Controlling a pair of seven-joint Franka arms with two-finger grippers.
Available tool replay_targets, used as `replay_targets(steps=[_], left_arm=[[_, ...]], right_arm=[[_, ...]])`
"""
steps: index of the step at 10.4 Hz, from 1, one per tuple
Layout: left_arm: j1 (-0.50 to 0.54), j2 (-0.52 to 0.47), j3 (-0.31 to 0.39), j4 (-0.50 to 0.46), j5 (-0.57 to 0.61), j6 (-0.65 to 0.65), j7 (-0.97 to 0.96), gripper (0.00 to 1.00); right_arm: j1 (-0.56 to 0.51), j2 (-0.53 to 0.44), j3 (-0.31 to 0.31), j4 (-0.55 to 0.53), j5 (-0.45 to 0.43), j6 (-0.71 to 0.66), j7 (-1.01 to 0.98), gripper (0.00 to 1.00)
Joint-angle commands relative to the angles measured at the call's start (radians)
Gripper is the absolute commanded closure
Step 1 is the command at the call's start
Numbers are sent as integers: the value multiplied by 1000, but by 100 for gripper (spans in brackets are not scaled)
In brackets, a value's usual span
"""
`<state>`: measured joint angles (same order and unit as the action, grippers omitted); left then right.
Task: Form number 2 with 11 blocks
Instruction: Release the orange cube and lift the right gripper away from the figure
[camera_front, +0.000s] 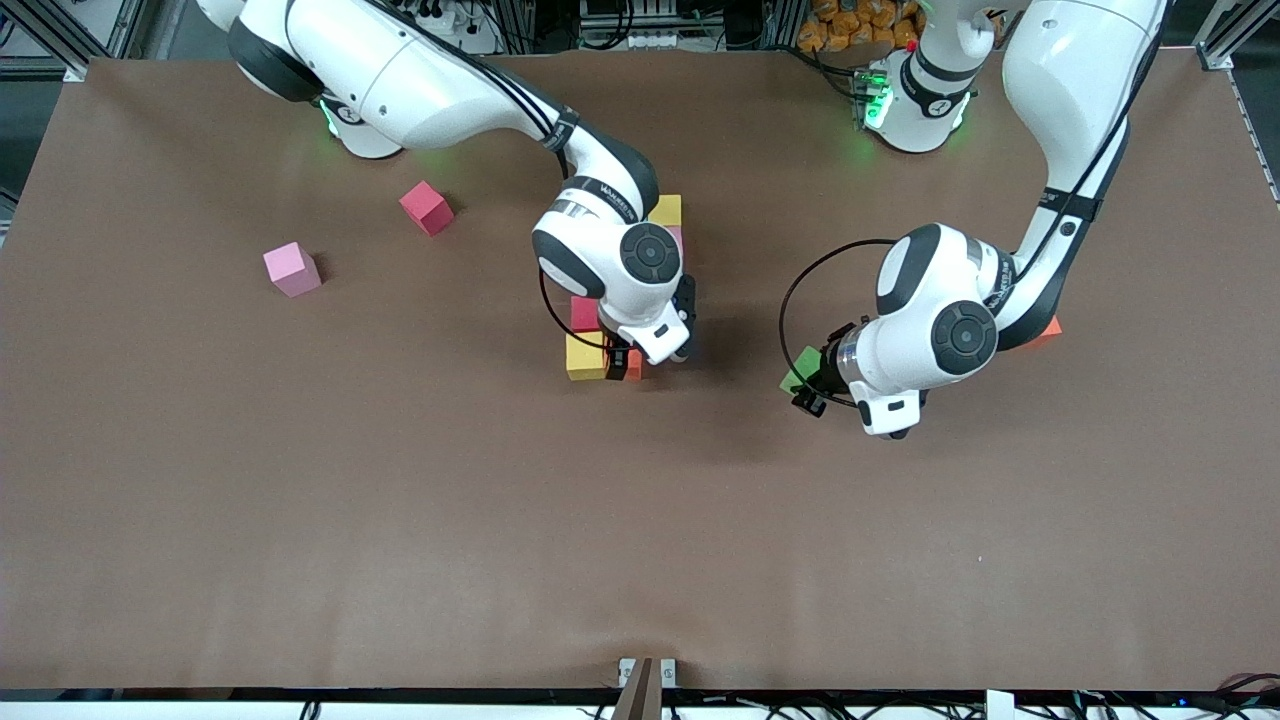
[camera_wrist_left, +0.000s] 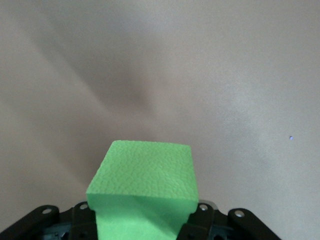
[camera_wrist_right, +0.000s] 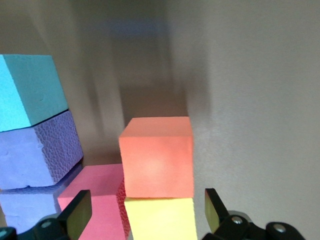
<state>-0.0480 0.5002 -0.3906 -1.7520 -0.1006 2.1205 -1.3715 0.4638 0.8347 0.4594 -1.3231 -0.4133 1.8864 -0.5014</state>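
A partly hidden cluster of blocks lies mid-table under my right arm: a yellow block (camera_front: 665, 210), a pink one (camera_front: 679, 238), a red one (camera_front: 583, 312), a yellow one (camera_front: 585, 356) and an orange one (camera_front: 635, 364). My right gripper (camera_front: 620, 362) is open low over the cluster's nearer end. In the right wrist view its fingers (camera_wrist_right: 79, 214) stand on either side of the yellow block (camera_wrist_right: 160, 220), with the orange (camera_wrist_right: 157, 156), pink (camera_wrist_right: 92, 200), purple (camera_wrist_right: 40, 150) and light blue (camera_wrist_right: 27, 90) blocks around. My left gripper (camera_front: 808, 388) is shut on a green block (camera_front: 802, 366) (camera_wrist_left: 142, 170) above the table.
A loose red block (camera_front: 427, 207) and a loose pink block (camera_front: 292, 269) lie toward the right arm's end of the table. An orange block (camera_front: 1049, 327) shows partly under my left arm. The brown table (camera_front: 400, 520) is bare nearer the front camera.
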Motion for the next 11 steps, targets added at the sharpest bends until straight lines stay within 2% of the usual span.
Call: replay_targets(steps=[1,5,7,9,11], left_arm=[[-7,-5,1,6,-8,-19,-1,100],[-21,-5,-7,5,-21,-5,-26,100],[-56,0,-7,0,-21,34,-147,100],[-100,6,-19,-27,-31,129,-251,100],[-173,47,-14,-64,-24,289,-398,100]], right_arm=[[-25,-32,24,27,-2,-41,17,0],[-132,-40,36,156,-4,-69,102,0],[-229,-123,47,165,71,-139,148,0],[-333,-158,45,170,71,-139,232,0],[-411,-225,44,160,71,-139,495,0]])
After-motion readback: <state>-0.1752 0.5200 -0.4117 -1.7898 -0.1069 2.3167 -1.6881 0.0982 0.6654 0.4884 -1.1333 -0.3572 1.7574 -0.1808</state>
